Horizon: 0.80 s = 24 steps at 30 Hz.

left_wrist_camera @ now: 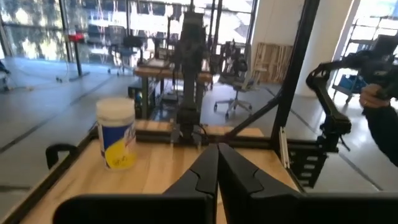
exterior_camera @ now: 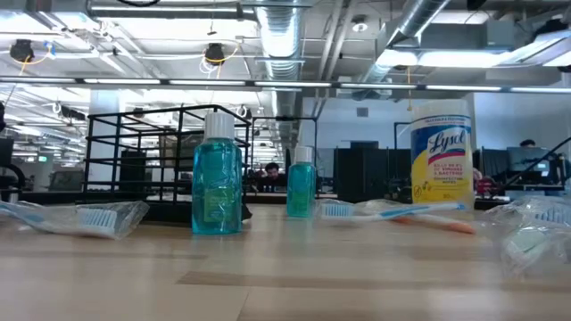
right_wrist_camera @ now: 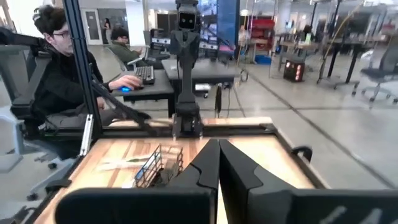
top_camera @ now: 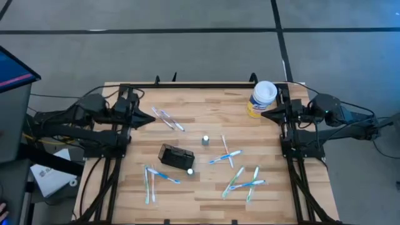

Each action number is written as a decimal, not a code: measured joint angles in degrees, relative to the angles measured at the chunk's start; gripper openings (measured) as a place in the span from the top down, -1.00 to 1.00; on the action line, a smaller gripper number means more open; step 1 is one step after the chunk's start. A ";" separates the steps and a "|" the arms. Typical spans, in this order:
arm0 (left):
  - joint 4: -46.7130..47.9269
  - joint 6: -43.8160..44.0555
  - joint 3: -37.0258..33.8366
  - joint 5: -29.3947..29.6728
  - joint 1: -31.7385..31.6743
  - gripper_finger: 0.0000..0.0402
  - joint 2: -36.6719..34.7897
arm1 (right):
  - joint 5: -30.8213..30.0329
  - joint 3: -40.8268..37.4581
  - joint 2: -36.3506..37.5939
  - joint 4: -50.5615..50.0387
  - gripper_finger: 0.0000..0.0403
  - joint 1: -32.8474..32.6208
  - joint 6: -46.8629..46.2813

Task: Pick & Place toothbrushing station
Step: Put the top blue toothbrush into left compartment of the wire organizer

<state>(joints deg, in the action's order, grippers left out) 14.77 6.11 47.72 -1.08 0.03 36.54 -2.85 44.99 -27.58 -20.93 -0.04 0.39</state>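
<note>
Toothbrushing station (top_camera: 175,155) judged light, rigid, slippery; grasp advised across its narrow sides. Left gripper (top_camera: 152,119) and right gripper (top_camera: 265,114) closed, empty, well apart from it.

High: we look straight down on the whole table (top_camera: 206,187).
Low: we look level across it.
Wrists: we face each other across the table.

A small matte-black box holder (top_camera: 175,154) is sitting on the pale, striped wooden tabletop (top_camera: 206,187). The yellow canister (top_camera: 261,98) is wearing a white lid. Two clear bottles (exterior_camera: 217,174) are showing teal liquid; scattered toothbrushes (top_camera: 244,182) are appearing blue-and-white, possibly greenish.
</note>
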 joint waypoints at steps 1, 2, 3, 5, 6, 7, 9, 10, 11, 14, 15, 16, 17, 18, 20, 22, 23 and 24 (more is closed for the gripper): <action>0.15 1.52 -0.41 0.00 0.00 1.00 0.91 | 0.02 0.00 -0.54 -0.79 1.00 -0.18 -0.25; 0.36 2.95 -0.83 0.00 -0.02 1.00 2.04 | 0.02 0.00 -1.26 -1.81 1.00 -0.39 -0.35; 0.46 3.63 -1.17 -0.02 -0.01 1.00 3.36 | 0.01 -0.04 -1.96 -3.08 1.00 -0.63 -0.38; 0.33 3.75 -1.83 0.00 -0.02 1.00 5.88 | -0.04 -0.09 -3.45 -4.19 1.00 -0.80 -0.40; 0.82 3.42 -2.14 0.01 -0.02 1.00 7.03 | -0.04 -0.09 -4.12 -4.33 1.00 -0.78 -0.42; 0.78 3.35 -2.27 0.06 -0.02 1.00 8.21 | -0.05 -0.09 -4.76 -4.77 1.00 -0.78 -0.61; -0.03 3.31 -2.56 0.69 -0.09 1.00 10.39 | -0.17 -0.09 -5.63 -4.78 1.00 -0.78 -1.35; 0.35 3.28 -2.80 0.79 -0.09 1.00 11.39 | -0.17 -0.09 -5.94 -4.83 1.00 -0.78 -1.77; 0.39 3.28 -2.90 0.85 -0.09 1.00 12.55 | -0.16 -0.09 -6.41 -4.91 1.00 -0.78 -1.89; 0.26 3.14 -2.99 0.98 -0.09 1.00 15.26 | -0.16 -0.09 -7.59 -6.01 1.00 -0.73 -1.93; 0.18 2.85 -2.99 1.08 -0.11 1.00 15.89 | -0.16 -0.09 -8.12 -6.14 1.00 -0.69 -1.93; 0.06 2.19 -2.99 1.11 -0.11 1.00 16.61 | -0.17 -0.07 -8.67 -6.27 1.00 -0.69 -1.92; 0.04 1.76 -2.99 1.11 -0.09 1.00 17.30 | -0.17 -0.09 -9.22 -6.25 1.00 -0.69 -1.93; -0.01 1.59 -2.99 1.11 -0.10 1.00 18.00 | -0.17 -0.07 -9.85 -6.24 1.00 -0.71 -1.91; -0.85 1.56 -2.99 1.11 -0.09 1.00 19.06 | -0.17 -0.07 -11.71 -6.14 1.00 -0.69 -1.87; -1.91 1.32 -2.99 1.11 -0.11 1.00 19.90 | -0.17 -0.60 -13.54 -5.11 1.00 -0.69 -1.65; -2.76 1.17 -3.10 1.10 -0.09 1.00 20.25 | -0.22 -1.20 -14.41 -4.54 1.00 -0.69 -1.39; -4.77 0.45 -3.75 1.09 -0.09 1.00 20.41 | -0.41 -1.70 -15.37 -4.17 1.00 -0.66 -0.97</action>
<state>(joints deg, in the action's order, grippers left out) 10.00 6.56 43.97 0.01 -0.06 56.95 -3.26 43.29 -42.94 -25.10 -0.70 -0.59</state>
